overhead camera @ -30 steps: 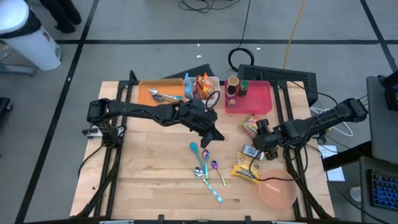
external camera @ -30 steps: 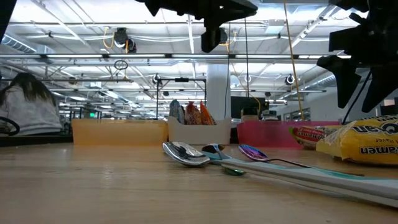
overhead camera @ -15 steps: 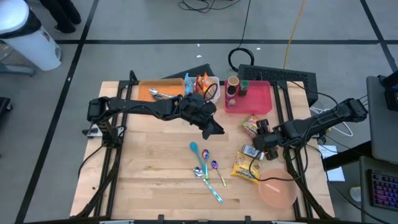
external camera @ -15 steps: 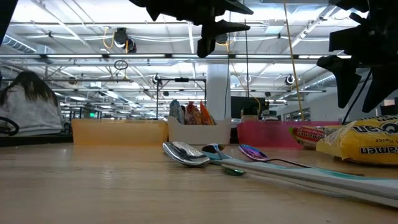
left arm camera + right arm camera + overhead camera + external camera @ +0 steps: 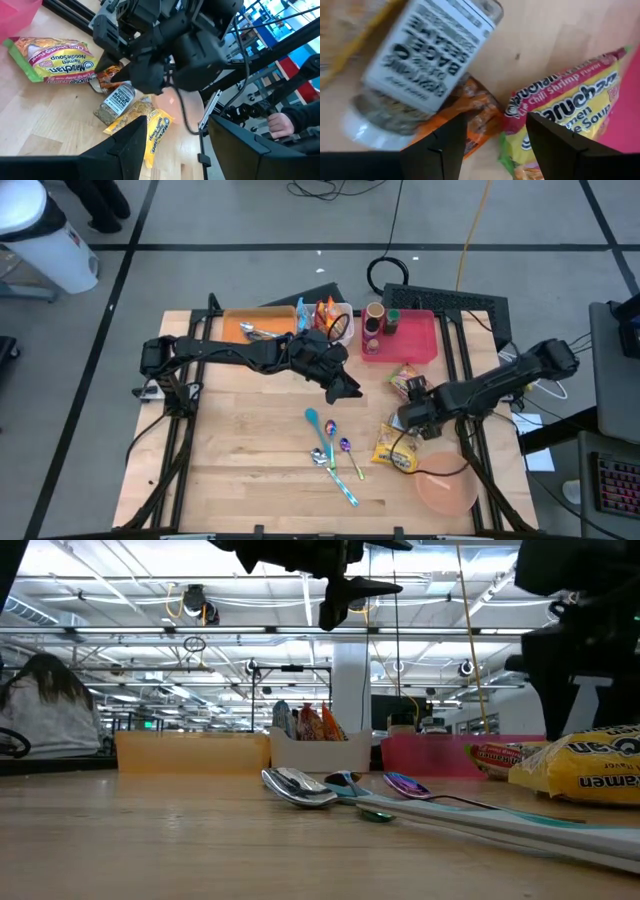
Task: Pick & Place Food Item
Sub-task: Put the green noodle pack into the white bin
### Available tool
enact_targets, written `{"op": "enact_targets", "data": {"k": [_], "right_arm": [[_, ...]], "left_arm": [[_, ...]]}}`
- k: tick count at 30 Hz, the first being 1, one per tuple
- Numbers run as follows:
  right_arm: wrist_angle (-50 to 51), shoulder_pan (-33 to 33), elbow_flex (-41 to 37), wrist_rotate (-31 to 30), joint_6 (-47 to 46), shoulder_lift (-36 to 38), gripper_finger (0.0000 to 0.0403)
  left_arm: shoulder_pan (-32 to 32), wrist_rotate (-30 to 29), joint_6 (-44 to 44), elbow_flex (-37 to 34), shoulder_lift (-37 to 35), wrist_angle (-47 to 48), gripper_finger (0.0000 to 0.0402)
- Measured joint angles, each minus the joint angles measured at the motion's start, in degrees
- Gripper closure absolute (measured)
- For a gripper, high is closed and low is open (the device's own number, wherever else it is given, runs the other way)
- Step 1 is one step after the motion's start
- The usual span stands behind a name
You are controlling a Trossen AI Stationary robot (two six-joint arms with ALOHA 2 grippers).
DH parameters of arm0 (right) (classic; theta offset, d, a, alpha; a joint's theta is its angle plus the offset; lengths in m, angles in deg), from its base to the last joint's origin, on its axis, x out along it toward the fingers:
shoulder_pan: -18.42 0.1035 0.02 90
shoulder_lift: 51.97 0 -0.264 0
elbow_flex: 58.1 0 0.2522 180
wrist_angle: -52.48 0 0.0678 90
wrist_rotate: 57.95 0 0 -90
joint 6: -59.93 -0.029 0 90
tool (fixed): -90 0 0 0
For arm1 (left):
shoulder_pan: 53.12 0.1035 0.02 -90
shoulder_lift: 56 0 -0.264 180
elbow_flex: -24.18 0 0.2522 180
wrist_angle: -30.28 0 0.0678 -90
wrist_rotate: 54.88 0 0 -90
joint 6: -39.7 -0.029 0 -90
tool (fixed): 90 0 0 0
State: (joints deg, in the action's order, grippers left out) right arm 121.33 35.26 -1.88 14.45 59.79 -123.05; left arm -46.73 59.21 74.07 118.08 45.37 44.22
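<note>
Food items lie at the table's right. They are a pink-and-yellow ramen packet (image 5: 404, 381) (image 5: 567, 107), a seasoning jar (image 5: 422, 65) (image 5: 115, 102) on its side, an orange snack packet (image 5: 476, 116) partly under the jar, and a yellow noodle packet (image 5: 393, 452) (image 5: 585, 768). My right gripper (image 5: 495, 145) (image 5: 406, 418) is open, pointing steeply down just above the jar and orange packet; neither lies between its fingers. My left gripper (image 5: 177, 145) (image 5: 343, 387) hangs open and empty over the table's middle, high above it (image 5: 348, 592).
An orange tray (image 5: 236, 332) with spoons, a white bin (image 5: 343, 310) of snack packets and a pink tray (image 5: 410, 340) with jars line the far side. Several spoons (image 5: 330, 445) lie in the middle. A pink bowl (image 5: 445, 486) sits near the front right corner.
My left gripper has opened, rolled a little and shifted slightly toward the far edge. My right gripper, still open, has come down and toward the left and near side, closer to the jar and packets. The food items have not moved.
</note>
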Motion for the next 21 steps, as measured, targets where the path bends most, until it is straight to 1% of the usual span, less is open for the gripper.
{"op": "enact_targets", "data": {"k": [2, 4, 8, 13, 19, 21], "right_arm": [[0.11, -0.22, -0.02, -1.73, -0.78, -1.61, 0.0207], [0.29, -0.76, 0.00, -1.90, -0.92, -2.81, 0.0212], [0.38, -2.27, 0.00, -1.85, -0.92, -3.98, 0.0237], [0.94, -5.20, 0.00, -1.84, -0.94, -3.97, 0.0293], [1.15, -7.91, 0.01, -1.64, -0.94, -3.53, 0.0384], [1.76, -7.98, 0.40, -1.08, -0.91, -3.30, 0.0397]], "left_arm": [[0.00, -0.01, 0.01, 0.00, 0.00, -0.01, 0.0184], [-0.06, 0.00, 0.11, 0.00, 0.00, 0.00, 0.0187], [-0.18, 0.00, 0.26, 0.00, 0.00, 0.02, 0.0191], [-0.26, 0.00, 0.67, 0.00, 0.00, 0.04, 0.0192], [-0.61, 0.00, 0.66, 0.00, 0.00, 0.04, 0.0192], [-0.70, 0.00, 0.64, 0.00, -0.02, 0.07, 0.0192]]}}
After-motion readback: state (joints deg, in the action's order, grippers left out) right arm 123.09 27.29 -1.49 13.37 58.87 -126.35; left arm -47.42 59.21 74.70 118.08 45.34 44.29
